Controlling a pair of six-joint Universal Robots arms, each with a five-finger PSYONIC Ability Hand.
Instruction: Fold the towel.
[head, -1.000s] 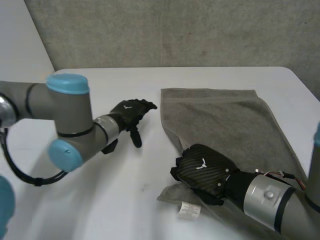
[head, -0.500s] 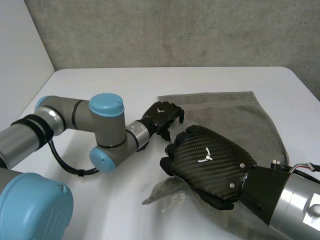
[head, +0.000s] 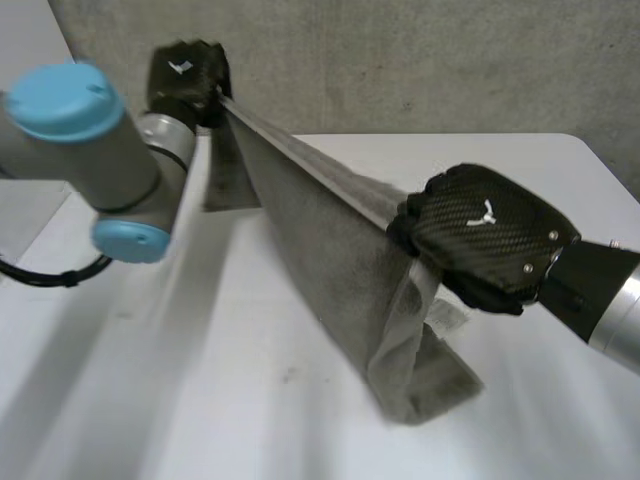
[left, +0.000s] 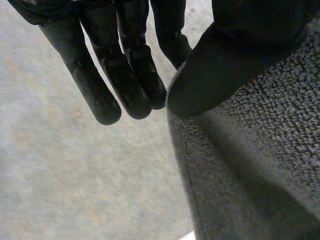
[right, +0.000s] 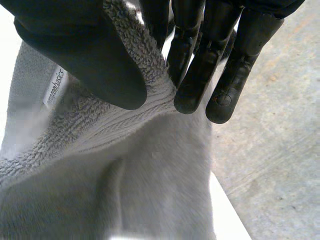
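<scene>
Far left: left hand (head: 183, 72) was up high, thumb (left: 215, 70) pinching one end of the grey towel (head: 330, 250) against straight fingers (left: 125, 75). The towel ran taut down to the right hand (head: 485, 235), whose thumb and fingers were clamped on the top edge beside the label (right: 57, 84). The rest hung down, its bottom bunched on the white table (head: 150, 400).

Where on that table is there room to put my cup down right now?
The white table is bare near the left arm, beside the hanging towel, and along its far edge beyond the right hand. The middle is crowded: the towel stretches from the left hand to the right hand, its lower end bunched on the table.
</scene>
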